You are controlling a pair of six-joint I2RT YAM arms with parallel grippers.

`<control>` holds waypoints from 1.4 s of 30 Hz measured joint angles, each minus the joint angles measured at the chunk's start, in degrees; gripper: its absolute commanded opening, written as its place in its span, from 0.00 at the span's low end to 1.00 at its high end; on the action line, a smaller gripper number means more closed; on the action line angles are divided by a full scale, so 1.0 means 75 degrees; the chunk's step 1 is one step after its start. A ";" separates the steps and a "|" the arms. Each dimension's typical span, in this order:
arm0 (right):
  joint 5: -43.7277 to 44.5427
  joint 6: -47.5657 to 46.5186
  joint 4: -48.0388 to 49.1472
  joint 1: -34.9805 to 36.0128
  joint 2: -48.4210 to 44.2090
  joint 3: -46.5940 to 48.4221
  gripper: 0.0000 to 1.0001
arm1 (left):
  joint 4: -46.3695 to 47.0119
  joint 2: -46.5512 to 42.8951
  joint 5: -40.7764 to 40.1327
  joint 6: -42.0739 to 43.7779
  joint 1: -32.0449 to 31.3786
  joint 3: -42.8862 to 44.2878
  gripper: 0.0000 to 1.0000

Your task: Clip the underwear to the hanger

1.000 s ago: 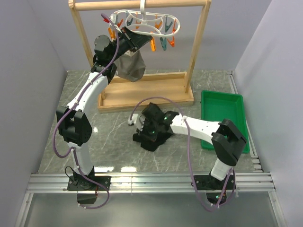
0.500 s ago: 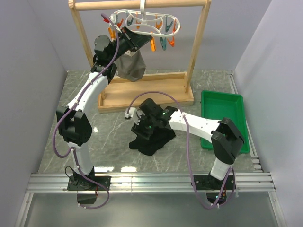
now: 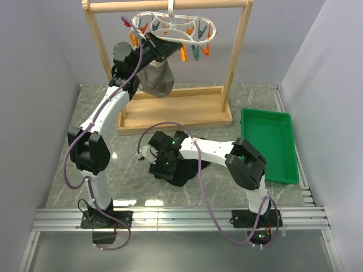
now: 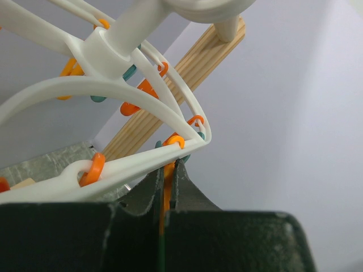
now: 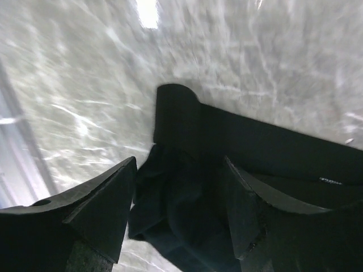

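Note:
The black underwear point(image 3: 184, 171) lies crumpled on the marble table, in front of the wooden rack. My right gripper point(image 3: 160, 162) hovers just over its left end with jaws open. In the right wrist view the dark fabric point(image 5: 238, 136) spreads between and beyond the two fingers, and the right gripper point(image 5: 180, 165) holds nothing. The white oval hanger point(image 3: 177, 26) hangs from the rack's top bar with orange and teal pegs. My left gripper point(image 3: 163, 51) is raised to its left side. The left wrist view shows the left gripper point(image 4: 166, 168) shut on an orange peg point(image 4: 166, 184) under the hanger frame point(image 4: 113, 90).
A grey-beige garment point(image 3: 156, 80) hangs below the left gripper. The tall wooden rack point(image 3: 236, 56) stands on its base board point(image 3: 176, 116) at the back. A green tray point(image 3: 270, 141) sits at the right. Grey walls close in both sides.
My right gripper has opened and let go of the underwear, swinging left and nearer across the table. The underwear has stayed in about the same place. The left arm has not moved.

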 measured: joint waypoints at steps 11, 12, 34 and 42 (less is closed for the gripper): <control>0.0737 -0.0146 0.0554 0.0052 0.0117 -0.0440 0.00 | 0.0000 0.0000 0.0003 0.0000 0.0000 0.0000 0.00; 0.0842 -0.0096 0.0778 -0.0015 -0.0017 -0.0603 0.00 | 0.0000 0.0000 0.0003 0.0000 0.0000 0.0000 0.00; 0.5050 -0.0216 0.9349 -0.2177 -0.3573 -0.3031 0.00 | 0.0000 0.0000 0.0009 -0.0058 0.0000 0.0000 0.00; 0.4465 0.0466 0.9314 -0.2789 -0.3558 -0.2200 0.00 | 0.0119 0.0000 0.0029 -0.0181 0.0003 -0.0067 0.00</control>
